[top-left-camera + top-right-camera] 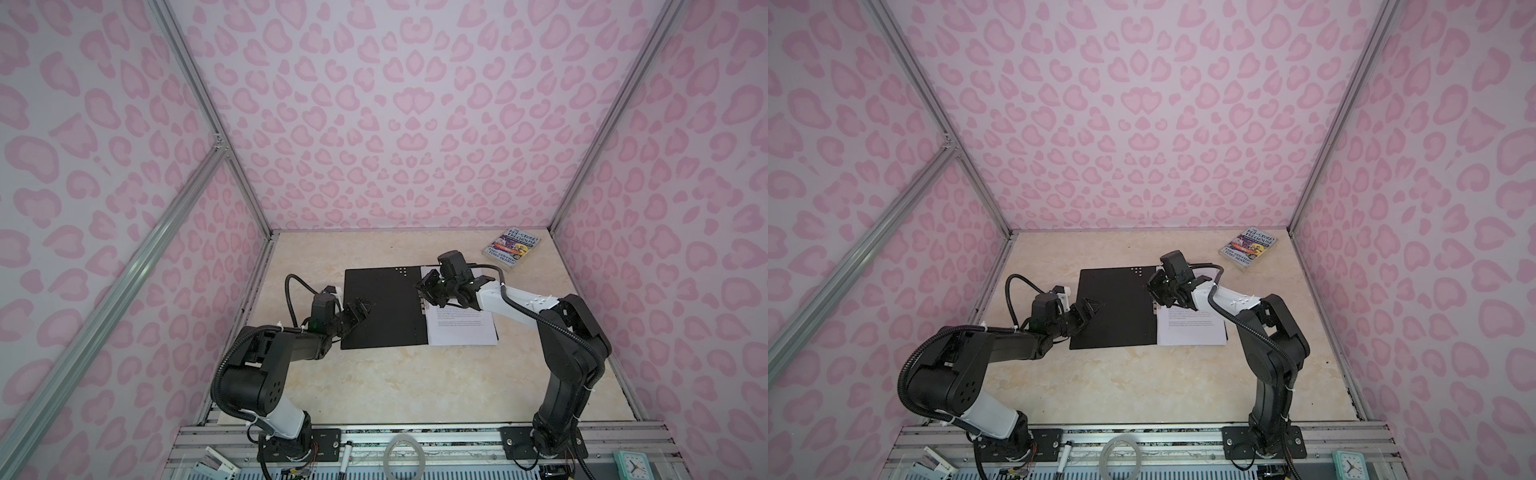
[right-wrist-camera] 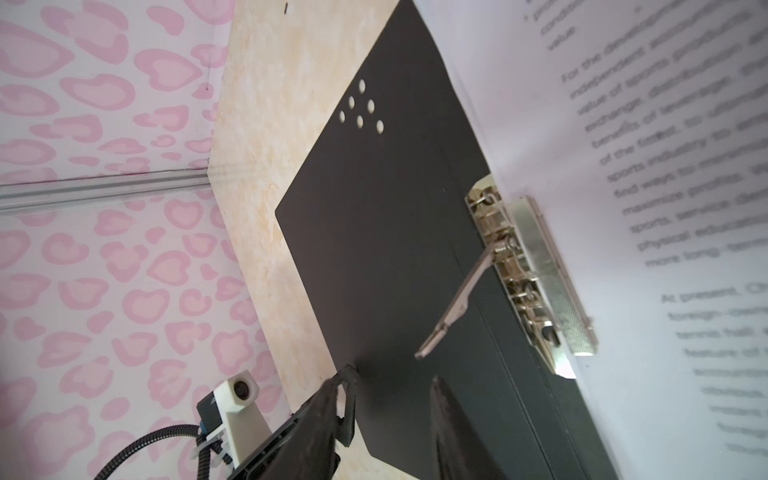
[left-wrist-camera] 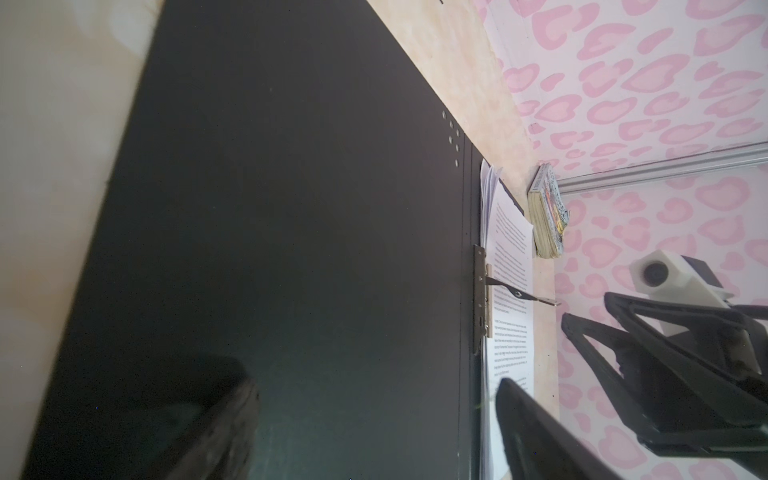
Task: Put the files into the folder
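Fingers spread wide, the black left gripper (image 1: 360, 309) hovers over the open, black-lined folder (image 1: 382, 299). White printed sheets (image 1: 461, 328) lie on its right half, against the metal spine clip (image 2: 536, 266). The right gripper (image 1: 426, 284) hangs above the clip, finger gap unclear.

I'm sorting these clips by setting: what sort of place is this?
Probably a robot test booth, not an office: pink heart-print walls on aluminium framing enclose a table, and a left arm and right arm are mounted on its front rail.

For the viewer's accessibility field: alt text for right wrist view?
Close-up: the folder lies open, black inside up, with the lever of its metal spine clip raised. White printed files, blurred, lie beside the clip; the left gripper is at the folder's other cover.
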You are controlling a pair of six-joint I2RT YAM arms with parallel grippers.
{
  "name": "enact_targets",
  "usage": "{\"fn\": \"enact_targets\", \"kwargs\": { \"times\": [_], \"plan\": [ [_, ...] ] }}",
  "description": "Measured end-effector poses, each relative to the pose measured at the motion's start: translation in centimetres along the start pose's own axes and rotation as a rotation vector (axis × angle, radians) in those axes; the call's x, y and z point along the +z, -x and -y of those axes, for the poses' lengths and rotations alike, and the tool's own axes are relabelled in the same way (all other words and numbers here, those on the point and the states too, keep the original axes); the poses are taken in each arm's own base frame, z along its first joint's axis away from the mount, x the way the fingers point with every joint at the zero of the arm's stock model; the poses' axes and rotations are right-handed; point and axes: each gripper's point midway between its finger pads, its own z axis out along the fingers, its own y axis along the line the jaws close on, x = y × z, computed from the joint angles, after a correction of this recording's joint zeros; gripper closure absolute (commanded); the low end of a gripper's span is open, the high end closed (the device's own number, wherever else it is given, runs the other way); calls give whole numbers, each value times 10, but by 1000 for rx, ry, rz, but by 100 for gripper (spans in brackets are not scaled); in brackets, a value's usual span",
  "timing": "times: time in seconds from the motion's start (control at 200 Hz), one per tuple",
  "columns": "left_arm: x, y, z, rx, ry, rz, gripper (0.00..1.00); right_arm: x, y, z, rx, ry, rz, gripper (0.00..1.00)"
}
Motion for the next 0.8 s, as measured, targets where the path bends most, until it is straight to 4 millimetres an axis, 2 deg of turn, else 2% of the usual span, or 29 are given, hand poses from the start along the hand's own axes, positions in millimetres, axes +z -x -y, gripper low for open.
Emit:
{"fn": "enact_targets", "kwargs": {
  "times": [0.095,0.3,0.575,0.8],
  "plan": [
    [0,0,0,0,1,-2,9,4,10,-5,41,12,27,73],
    [0,-1,0,1,0,-7,9,13,12,-1,105,13,22,79],
    [1,-1,0,1,0,-10,9,13,13,7,121,7,19,78],
    [2,-1,1,1,-3,-13,10,0,13,-10,76,56,29,78]
  ]
}}
